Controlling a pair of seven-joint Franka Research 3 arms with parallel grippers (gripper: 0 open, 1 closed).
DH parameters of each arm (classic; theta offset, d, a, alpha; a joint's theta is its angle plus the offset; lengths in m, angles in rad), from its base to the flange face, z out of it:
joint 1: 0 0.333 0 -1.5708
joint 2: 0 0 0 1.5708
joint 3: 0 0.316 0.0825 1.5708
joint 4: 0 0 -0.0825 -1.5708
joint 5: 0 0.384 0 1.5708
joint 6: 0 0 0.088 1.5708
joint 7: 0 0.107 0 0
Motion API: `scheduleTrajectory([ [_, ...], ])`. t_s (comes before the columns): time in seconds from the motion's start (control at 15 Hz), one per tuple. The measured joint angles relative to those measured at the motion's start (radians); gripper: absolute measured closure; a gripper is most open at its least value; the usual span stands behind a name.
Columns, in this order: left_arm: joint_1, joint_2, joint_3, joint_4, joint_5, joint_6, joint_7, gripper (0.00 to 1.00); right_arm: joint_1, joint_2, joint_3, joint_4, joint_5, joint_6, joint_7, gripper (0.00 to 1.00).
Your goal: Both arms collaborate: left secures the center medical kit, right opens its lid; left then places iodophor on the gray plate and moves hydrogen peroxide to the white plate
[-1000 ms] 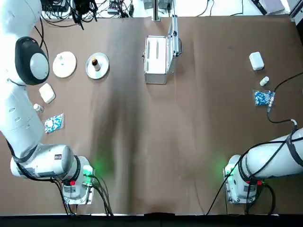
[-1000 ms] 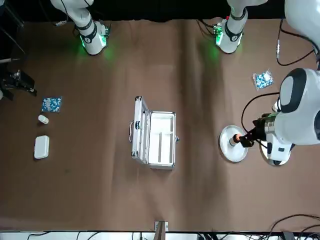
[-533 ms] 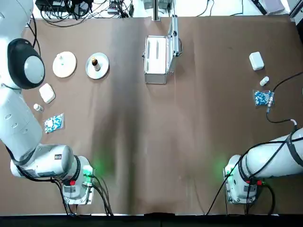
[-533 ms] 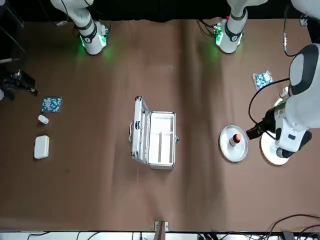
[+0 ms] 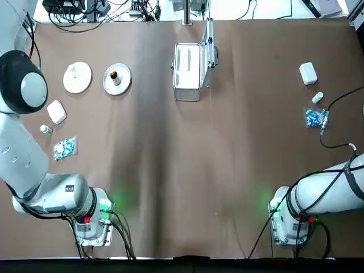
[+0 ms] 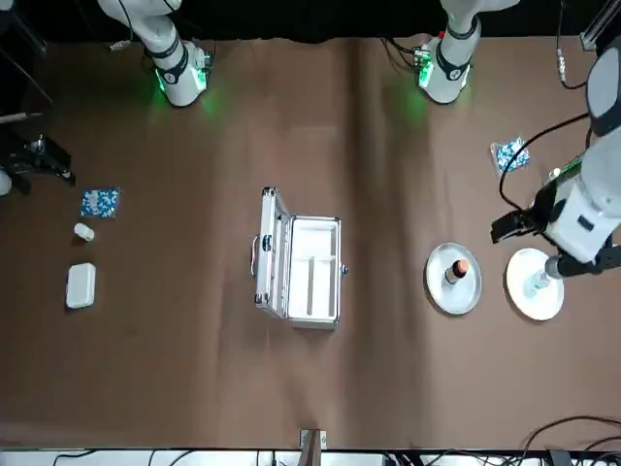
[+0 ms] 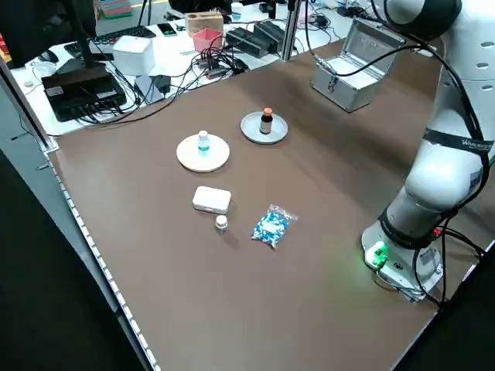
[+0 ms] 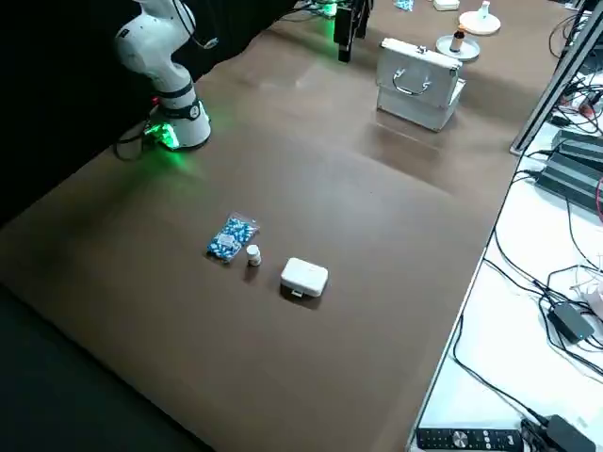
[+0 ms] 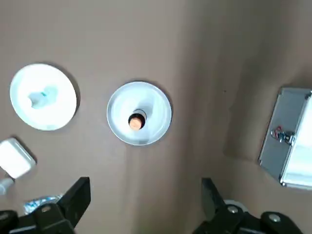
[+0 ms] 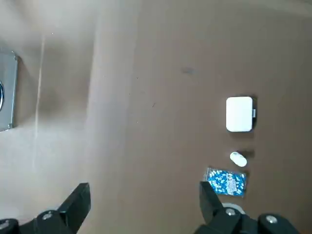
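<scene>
Looking all done: see medical kit (image 5: 187,68) open at twelve o'clock, iodophor (image 7: 266,122) on gray plate (image 9: 119,114), eleven; hydrogen peroxide (image 7: 203,142) on white plate (image 9: 61,114), ten. See left gripper (image 9: 146,195), ten, right gripper (image 10: 145,195), three, both spread wide, empty.

Robotics lab — glossy white segmented robot arm (image 5: 23,153) at brown-covered bench (image 5: 170,148) | black tangled cables (image 5: 94,12) — black computer monitor (image 7: 39,31) beyond
</scene>
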Motion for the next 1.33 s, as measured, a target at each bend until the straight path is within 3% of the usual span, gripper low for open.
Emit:
scheduleTrajectory([
  [0.33, 0.035, -0.064, 0.009, -0.006, 0.0, -0.011, 0.184, 0.0, 0.002, 0.0, 0.0, 0.0, 0.0, -0.014, 0.003, 0.01],
  [0.73, 0.036, -0.092, 0.002, -0.015, 0.0, -0.074, 0.172, 0.0, 0.002, 0.0, -0.001, 0.0, 0.0, -0.018, 0.004, 0.01],
  [1.33, 0.043, -0.085, 0.009, -0.036, 0.0, -0.079, 0.16, 0.0, 0.004, 0.0, 0.0, 0.001, 0.0, -0.008, 0.005, 0.01],
])
